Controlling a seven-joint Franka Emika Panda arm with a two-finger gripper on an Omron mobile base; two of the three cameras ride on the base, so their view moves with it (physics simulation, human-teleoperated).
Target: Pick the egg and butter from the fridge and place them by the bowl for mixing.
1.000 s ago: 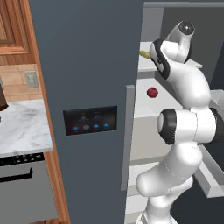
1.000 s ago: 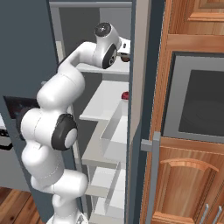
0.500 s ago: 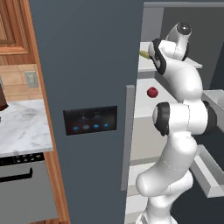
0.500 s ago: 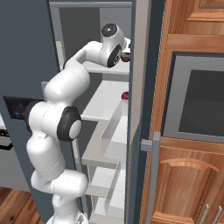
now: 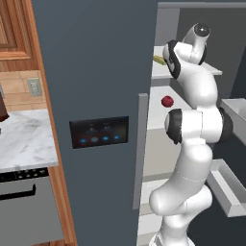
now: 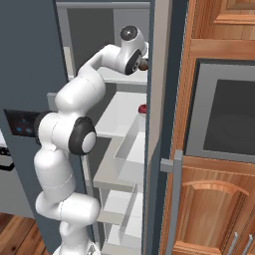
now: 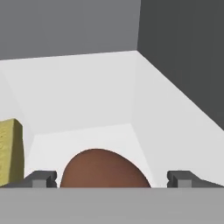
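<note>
Egg (image 7: 105,168): brown, rounded, lying on the white floor of an upper fridge shelf, seen close in the hand view. It sits between the two dark finger tips, with a gap to each side and no contact visible.

Gripper (image 7: 112,177): jaws spread wide, holding nothing; one tip stands left of the egg and one right of it.

Butter (image 7: 9,152): pale yellow block at the left edge of the hand view, on the same shelf, just beside the egg and left of the left finger tip. A yellow sliver (image 5: 158,59) on the upper shelf in the left base view is likely the same item.

Fridge (image 5: 96,72): dark blue-grey, one door closed and carrying a black blue-lit panel (image 5: 99,132); the right compartment stands open, showing white shelves and a grey door bin (image 5: 229,192).

Red fruit (image 5: 166,101): small, round, on the shelf below the butter.

Arm (image 6: 84,94): white with dark joints, reaching up into the open compartment at upper-shelf level.

Marble counter (image 5: 24,139): left of the fridge.
</note>
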